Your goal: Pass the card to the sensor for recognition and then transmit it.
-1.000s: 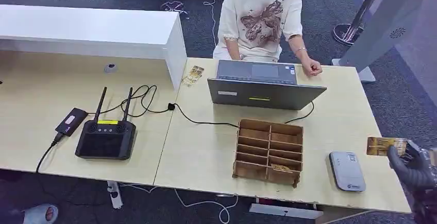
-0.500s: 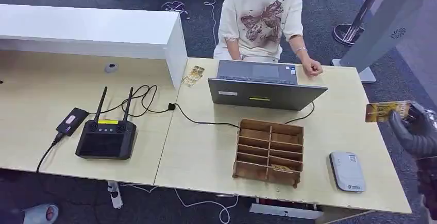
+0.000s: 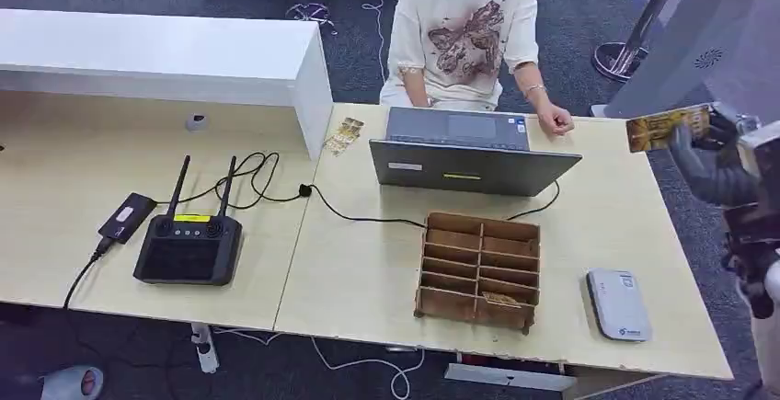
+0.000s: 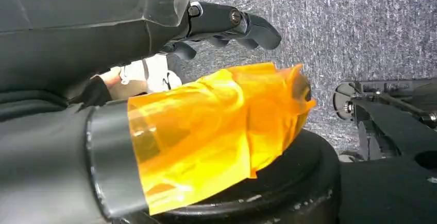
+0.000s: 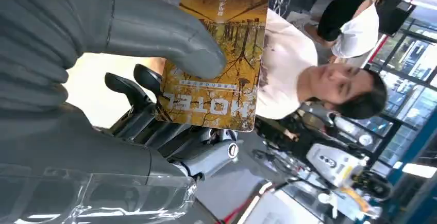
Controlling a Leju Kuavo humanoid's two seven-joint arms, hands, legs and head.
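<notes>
Amber card (image 3: 668,128), pinched by the right hand (image 3: 706,154) high to the right of the laptop (image 3: 474,154), could slip from that thin grip.

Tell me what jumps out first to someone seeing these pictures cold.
First, the yellow card held up in the robot's right hand, raised above the table's far right corner, with the thumb pressing it against the fingers. Next, the person in a printed shirt seated behind the open laptop at the far edge. Then the wooden divided box near the front edge, with a grey card reader to its right.
</notes>
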